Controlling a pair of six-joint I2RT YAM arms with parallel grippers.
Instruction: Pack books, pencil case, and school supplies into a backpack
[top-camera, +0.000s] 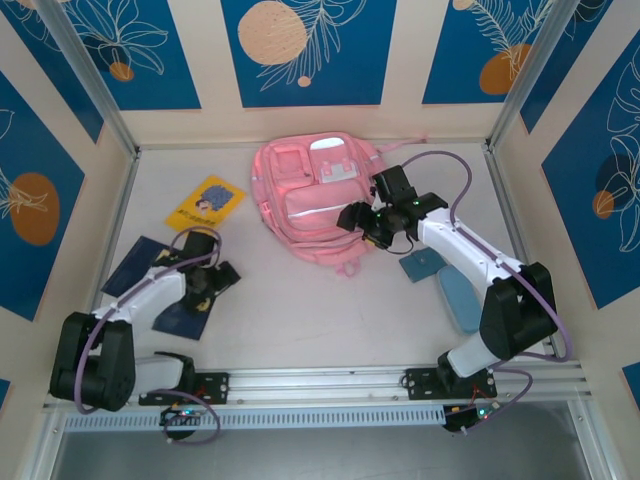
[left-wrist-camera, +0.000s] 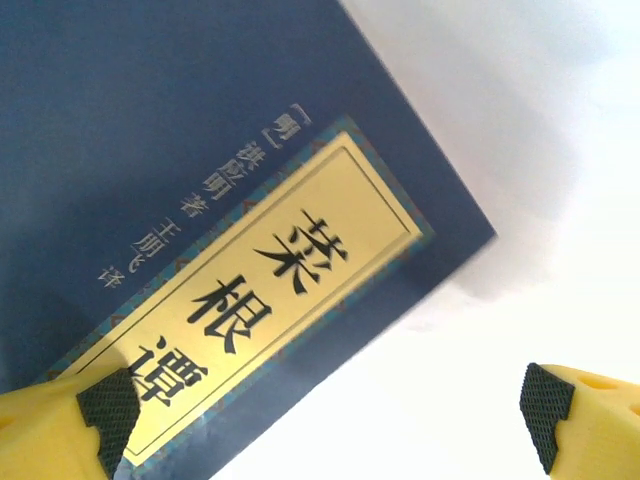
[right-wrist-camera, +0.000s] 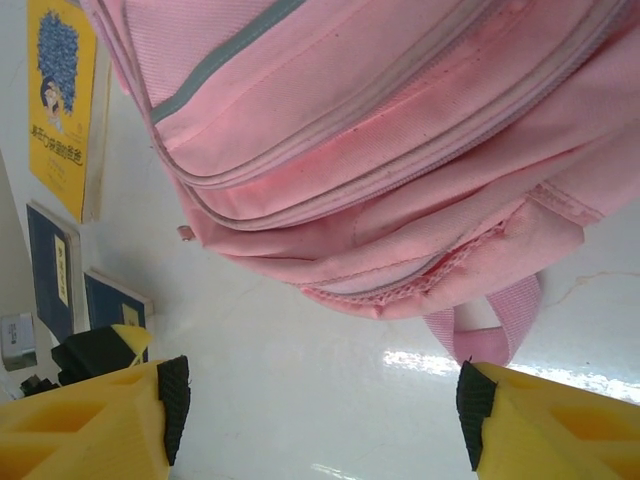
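Slippage looks likely: left gripper (left-wrist-camera: 325, 420), wide open and empty above the flat navy book (left-wrist-camera: 200, 150), may scrape past its thin edge; right gripper (right-wrist-camera: 320, 400) gapes empty by the backpack (right-wrist-camera: 400, 150).

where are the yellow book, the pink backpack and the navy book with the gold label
yellow book (top-camera: 205, 203): top view, middle of its cover
pink backpack (top-camera: 300, 212): top view, front pocket
navy book (left-wrist-camera: 150, 120): left wrist view, bare cover beside its gold label
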